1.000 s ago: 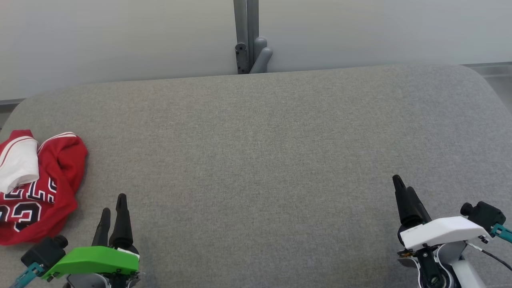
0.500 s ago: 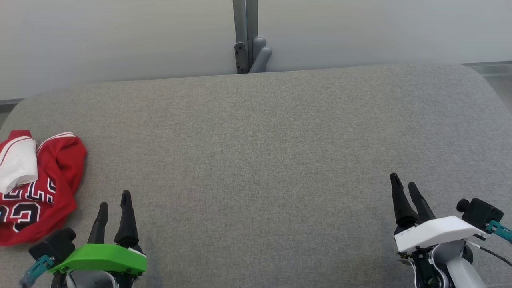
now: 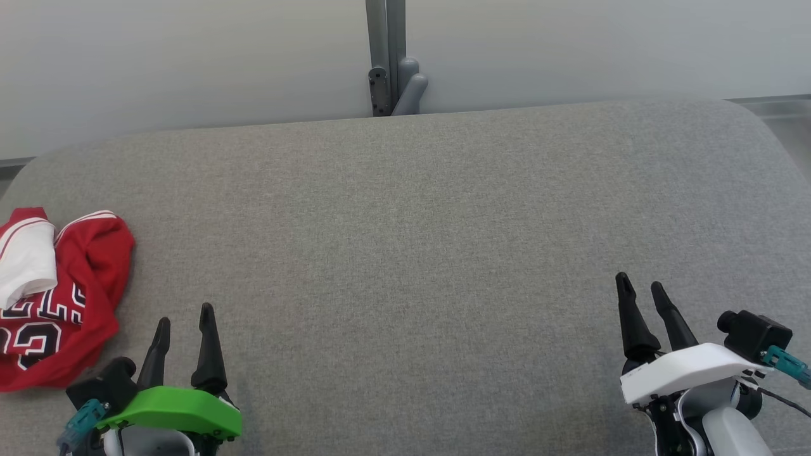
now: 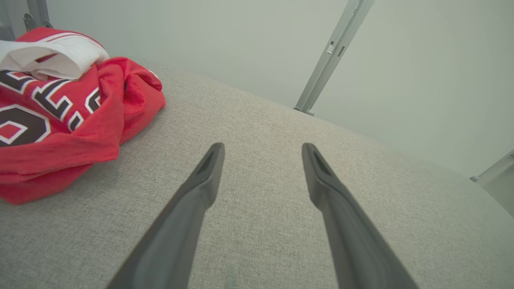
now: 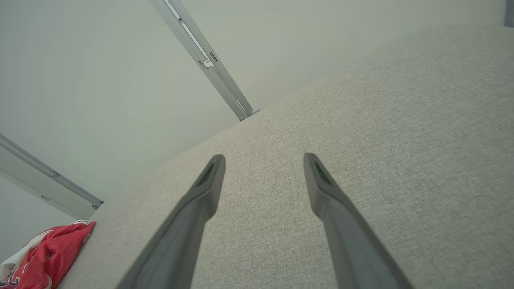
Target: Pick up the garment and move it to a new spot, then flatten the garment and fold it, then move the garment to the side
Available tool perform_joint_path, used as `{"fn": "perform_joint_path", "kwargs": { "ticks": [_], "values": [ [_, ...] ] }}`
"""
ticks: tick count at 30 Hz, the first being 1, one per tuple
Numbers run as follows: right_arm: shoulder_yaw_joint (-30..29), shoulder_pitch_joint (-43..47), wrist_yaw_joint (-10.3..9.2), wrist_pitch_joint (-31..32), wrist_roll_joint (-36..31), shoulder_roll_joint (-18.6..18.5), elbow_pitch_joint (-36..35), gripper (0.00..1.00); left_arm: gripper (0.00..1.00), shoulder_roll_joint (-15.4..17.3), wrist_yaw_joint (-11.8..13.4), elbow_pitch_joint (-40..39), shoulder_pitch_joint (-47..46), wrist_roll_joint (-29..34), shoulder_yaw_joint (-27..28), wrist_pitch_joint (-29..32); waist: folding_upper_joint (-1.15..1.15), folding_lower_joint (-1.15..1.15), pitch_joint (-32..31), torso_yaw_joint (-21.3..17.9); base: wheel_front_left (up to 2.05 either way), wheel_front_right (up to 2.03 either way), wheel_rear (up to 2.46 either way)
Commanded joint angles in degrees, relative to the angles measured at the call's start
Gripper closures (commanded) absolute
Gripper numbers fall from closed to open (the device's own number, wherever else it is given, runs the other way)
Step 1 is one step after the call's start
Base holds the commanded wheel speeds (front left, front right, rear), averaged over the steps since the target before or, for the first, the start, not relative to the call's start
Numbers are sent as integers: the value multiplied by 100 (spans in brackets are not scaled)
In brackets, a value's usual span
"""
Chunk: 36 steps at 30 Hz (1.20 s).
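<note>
Well, nothing is in hand yet. The left gripper [image 3: 184, 315] sits low over the grey padded surface [image 3: 405, 240] with its two long dark fingers spread and nothing between them. The right gripper [image 3: 640, 282] is the same, fingers apart and empty.

The garment [image 3: 60, 297] lies in a crumpled heap just off the outer side of the left fingers, near them but not touching. It is well apart from the right fingers, across the whole surface. It is a red jersey with black-and-white lettering and numerals, striped white trim, and a white fold of fabric on top. The cloth looks soft and is bunched into loose rolls, so no hem or shoulder lies plainly.

The surface beneath is woven grey fabric with rounded corners, cushioned by the look of it. I'd guess that lets fingertips press in under the cloth. My reading is that the jaws stand wide so the left arm can swing across and bite a fold. The broad stretch ahead of both sets of fingers would then serve for spreading and folding. Beyond the fingertips a grey metal post [image 3: 386, 57] stands against a pale wall.
</note>
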Motion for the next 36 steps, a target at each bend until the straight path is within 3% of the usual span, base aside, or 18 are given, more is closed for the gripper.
{"fn": "perform_joint_path", "kwargs": {
  "ticks": [1,19,36],
  "values": [
    [-8,-14,2,-64,-172,-34,-35,0,0,58,65,-18,22,191,-13,-55,0,0,0,-3,0,0,0],
    [-72,36,3,-299,-1263,-6,11,0,0,138,301,51,117,1219,-204,-316,0,0,6,-20,0,0,0],
    [-30,123,3,-505,-2079,9,-37,0,0,91,284,152,176,2020,-309,-536,0,0,31,-32,0,0,0]
  ]
}}
